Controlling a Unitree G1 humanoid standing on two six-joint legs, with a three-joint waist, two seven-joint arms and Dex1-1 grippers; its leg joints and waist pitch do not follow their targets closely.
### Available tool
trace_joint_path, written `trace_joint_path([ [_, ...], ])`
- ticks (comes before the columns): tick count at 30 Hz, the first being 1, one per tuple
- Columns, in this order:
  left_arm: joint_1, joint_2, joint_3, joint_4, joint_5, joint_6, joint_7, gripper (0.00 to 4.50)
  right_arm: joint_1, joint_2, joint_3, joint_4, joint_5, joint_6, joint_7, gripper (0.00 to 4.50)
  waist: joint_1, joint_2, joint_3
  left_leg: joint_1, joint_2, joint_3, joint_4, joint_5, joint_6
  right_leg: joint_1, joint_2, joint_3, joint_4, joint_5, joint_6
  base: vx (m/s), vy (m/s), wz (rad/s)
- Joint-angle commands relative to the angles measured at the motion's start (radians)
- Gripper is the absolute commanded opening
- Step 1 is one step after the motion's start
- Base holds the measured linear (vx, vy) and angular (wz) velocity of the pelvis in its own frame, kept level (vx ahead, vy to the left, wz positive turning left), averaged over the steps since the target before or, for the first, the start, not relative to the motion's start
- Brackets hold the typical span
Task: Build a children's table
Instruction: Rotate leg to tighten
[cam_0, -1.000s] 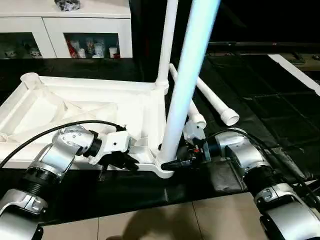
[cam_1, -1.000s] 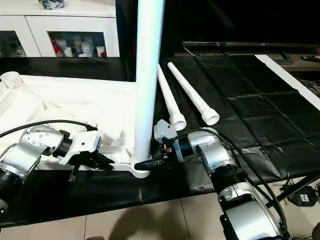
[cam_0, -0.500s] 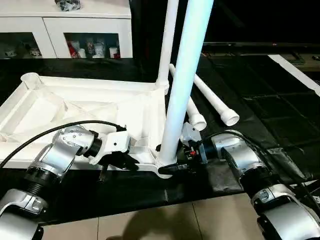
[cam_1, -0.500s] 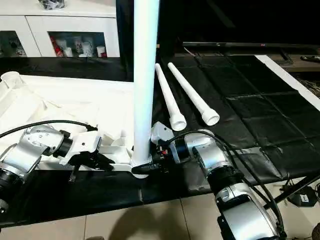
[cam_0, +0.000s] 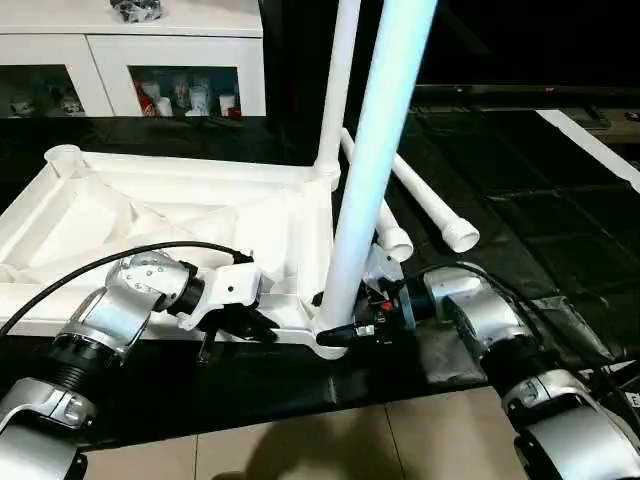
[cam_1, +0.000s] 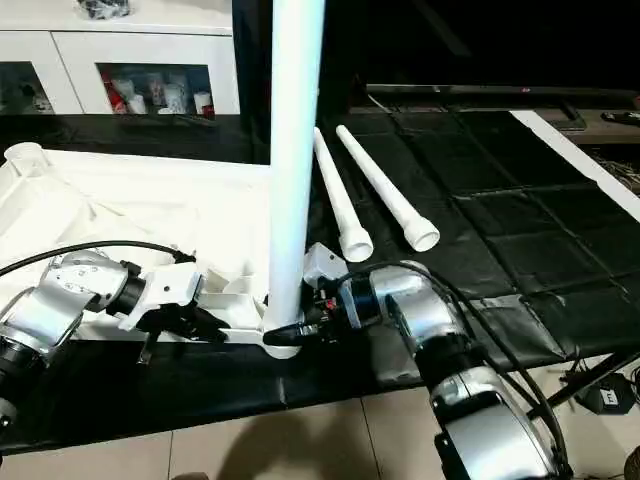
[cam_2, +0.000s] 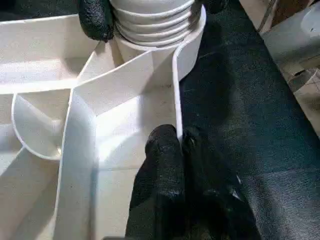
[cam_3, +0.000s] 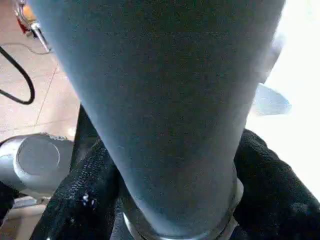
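Observation:
The children's table top (cam_0: 150, 215) lies upside down on a black mat, white and ribbed. One leg (cam_0: 338, 80) stands in its far right corner socket. A second leg (cam_0: 375, 170) stands in the near right corner socket, leaning slightly. My right gripper (cam_0: 340, 335) is shut around this leg's base, with a black finger (cam_3: 85, 195) on each side. My left gripper (cam_2: 179, 140) is shut on the top's near rim, just left of that corner. Two loose legs (cam_1: 380, 185) (cam_1: 335, 195) lie on the mat behind my right arm.
A white cabinet with glass doors (cam_0: 150, 60) stands behind the table top. The mat's front edge meets a tiled floor (cam_0: 300, 440) close to me. A white strip (cam_0: 590, 140) runs along the mat at the far right.
My right wrist has shifted left, closer to the near leg's base, and the leg has swayed a little. The left gripper has stayed on the rim.

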Motion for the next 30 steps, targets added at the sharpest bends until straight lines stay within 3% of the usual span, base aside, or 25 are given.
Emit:
trace_joint_path([
  [1,0.022,-0.036,-0.015,-0.02,0.004,0.057,0.036,0.0,0.024,0.014,-0.014,-0.023,0.019,0.029,-0.017,2.73,-0.004,0.027,-0.072,0.0,0.015,0.011,-0.07,-0.157,0.021,0.065,-0.059,0.061,-0.057,-0.192,-0.201,0.0,0.0,0.0],
  [3,0.024,-0.059,0.007,-0.02,-0.001,0.1,0.091,0.0,0.031,0.033,-0.035,-0.024,0.029,0.043,-0.067,2.73,-0.005,0.021,-0.067,0.004,0.015,0.012,-0.073,-0.198,0.013,0.063,-0.06,0.061,-0.068,-0.25,-0.194,0.0,0.0,0.0],
  [6,0.024,-0.119,0.064,-0.033,-0.024,0.203,0.217,0.0,0.039,0.088,-0.071,-0.01,0.028,0.065,-0.219,2.73,-0.016,0.022,-0.053,0.014,0.011,0.006,-0.08,-0.306,-0.012,0.059,-0.064,0.056,-0.091,-0.455,-0.139,0.0,0.0,0.0],
  [8,0.025,-0.168,0.106,-0.059,-0.031,0.292,0.328,0.0,0.036,0.141,-0.085,0.022,0.005,0.062,-0.364,2.73,-0.022,0.019,-0.057,0.018,0.006,0.002,-0.078,-0.312,-0.019,0.06,-0.068,0.051,-0.102,-0.522,-0.105,0.0,0.0,0.0],
  [9,0.025,-0.181,0.117,-0.067,-0.031,0.317,0.358,0.0,0.033,0.156,-0.088,0.033,-0.001,0.061,-0.402,2.73,-0.03,0.017,-0.058,0.008,0.006,-0.001,-0.081,-0.289,-0.021,0.065,-0.067,0.051,-0.099,-0.512,-0.097,0.0,0.0,0.0],
  [10,0.026,-0.222,0.144,-0.095,-0.024,0.387,0.446,0.0,0.011,0.212,-0.109,0.077,-0.008,0.062,-0.533,2.73,-0.04,0.018,-0.059,0.006,0.007,-0.002,-0.081,-0.281,-0.023,0.066,-0.067,0.05,-0.098,-0.498,-0.098,0.0,0.0,0.0],
  [13,0.03,-0.258,0.164,-0.129,-0.015,0.447,0.514,0.0,-0.018,0.269,-0.139,0.115,0.001,0.08,-0.645,2.72,-0.06,0.017,-0.059,0.006,0.0,-0.002,-0.077,-0.281,-0.014,0.062,-0.062,0.047,-0.102,-0.496,-0.101,0.0,0.0,0.0],
  [15,0.03,-0.33,0.198,-0.178,0.006,0.536,0.634,0.0,-0.079,0.344,-0.158,0.181,-0.012,0.106,-0.804,2.72,-0.069,0.012,-0.062,0.003,0.003,-0.002,-0.076,-0.248,-0.013,0.063,-0.061,0.051,-0.093,-0.452,-0.116,0.0,0.0,0.0],
  [18,0.027,-0.36,0.207,-0.201,0.028,0.564,0.691,0.0,-0.106,0.366,-0.156,0.213,-0.023,0.117,-0.85,2.72,-0.07,0.016,-0.065,0.004,0.003,0.003,-0.072,-0.219,0.006,0.06,-0.058,0.054,-0.088,-0.371,-0.138,0.0,0.0,0.0],
  [19,0.03,-0.366,0.187,-0.226,0.06,0.573,0.719,0.0,-0.107,0.379,-0.174,0.22,-0.016,0.108,-0.862,2.72,-0.07,0.011,-0.068,0.001,0.004,0.005,-0.072,-0.195,0.017,0.064,-0.058,0.056,-0.081,-0.318,-0.152,0.0,0.0,0.0],
  [21,0.033,-0.362,0.172,-0.234,0.071,0.57,0.717,0.0,-0.103,0.378,-0.178,0.217,-0.02,0.1,-0.865,3.42,-0.067,0.01,-0.071,-0.002,0.004,0.008,-0.071,-0.15,0.033,0.067,-0.057,0.058,-0.072,-0.238,-0.172,0.0,0.0,0.0],
  [23,0.037,-0.36,0.164,-0.24,0.066,0.574,0.711,0.0,-0.098,0.37,-0.18,0.217,-0.031,0.088,-0.874,3.44,-0.066,0.012,-0.071,-0.004,0.002,0.009,-0.07,-0.119,0.044,0.069,-0.056,0.059,-0.067,-0.192,-0.184,0.0,0.0,0.0],
  [24,0.037,-0.354,0.16,-0.238,0.068,0.568,0.707,0.0,-0.097,0.367,-0.186,0.217,-0.031,0.079,-0.876,3.55,-0.065,0.018,-0.071,-0.004,0.002,0.008,-0.07,-0.108,0.046,0.07,-0.057,0.059,-0.064,-0.172,-0.192,0.0,0.0,0.0],
  [26,0.037,-0.341,0.152,-0.237,0.073,0.559,0.705,0.0,-0.098,0.361,-0.198,0.223,-0.033,0.057,-0.884,3.85,-0.066,0.015,-0.071,-0.004,0.003,0.009,-0.07,-0.111,0.047,0.071,-0.055,0.059,-0.064,-0.166,-0.197,0.0,0.0,0.0],
  [27,0.037,-0.333,0.149,-0.234,0.073,0.555,0.7,0.0,-0.099,0.357,-0.199,0.224,-0.037,0.048,-0.887,3.91,-0.065,0.023,-0.069,-0.002,0.003,0.009,-0.071,-0.127,0.043,0.069,-0.057,0.059,-0.066,-0.182,-0.198,0.0,0.0,0.0],
  [30,0.045,-0.298,0.144,-0.226,0.072,0.521,0.65,0.0,-0.09,0.324,-0.192,0.213,-0.044,0.007,-0.857,4.1,-0.067,0.022,-0.067,0.0,0.004,0.009,-0.073,-0.171,0.032,0.069,-0.057,0.059,-0.074,-0.233,-0.184,0.0,0.0,0.0],
])
